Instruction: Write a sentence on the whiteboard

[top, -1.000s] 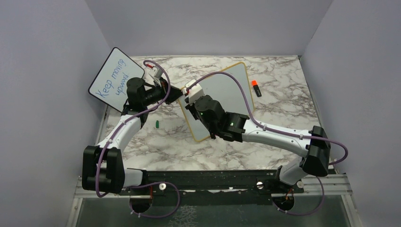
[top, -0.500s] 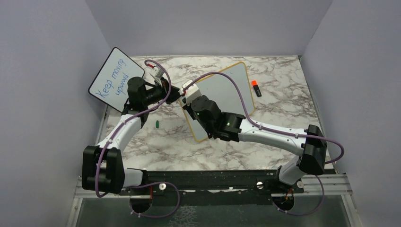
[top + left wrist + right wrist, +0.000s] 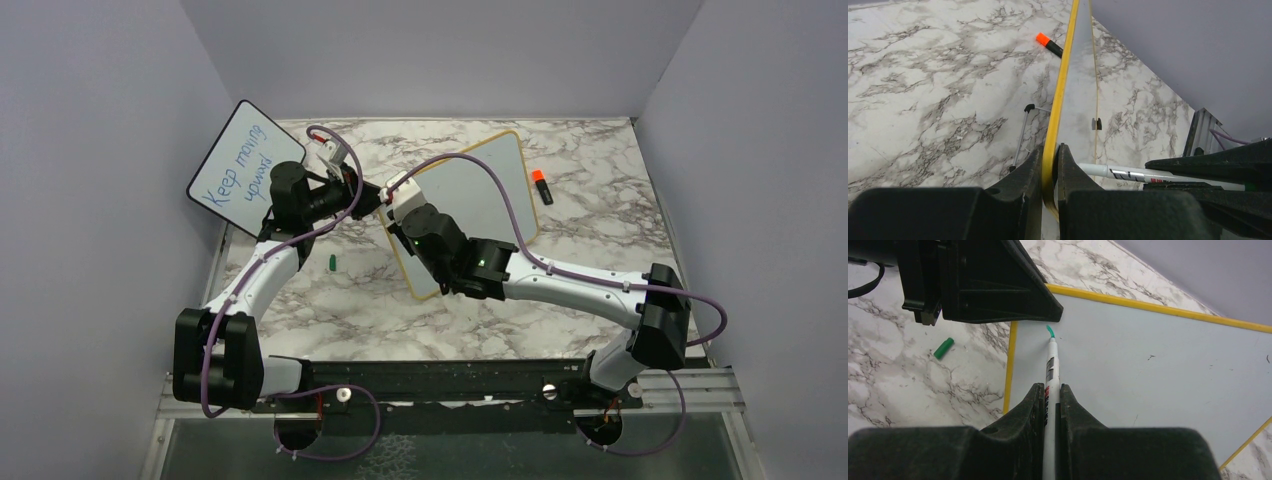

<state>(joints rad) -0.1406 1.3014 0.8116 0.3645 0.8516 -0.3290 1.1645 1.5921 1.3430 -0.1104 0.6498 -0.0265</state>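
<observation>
My left claw (image 3: 1050, 157) is clamped on the whiteboard (image 3: 475, 185) by its yellow edge; it stands tilted mid-table. My right claw (image 3: 1048, 392) grips a marker (image 3: 1050, 360), green tip near that edge, label unreadable. The small board (image 3: 235, 165) reads "Keep moving upward".

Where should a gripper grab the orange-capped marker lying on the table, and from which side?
Grip the orange-capped marker mid-barrel on its black body, coming straight down from above with the jaws across its width. It lies flat on the table, clear of the whiteboard, so probably only its long sides offer a hold.
</observation>
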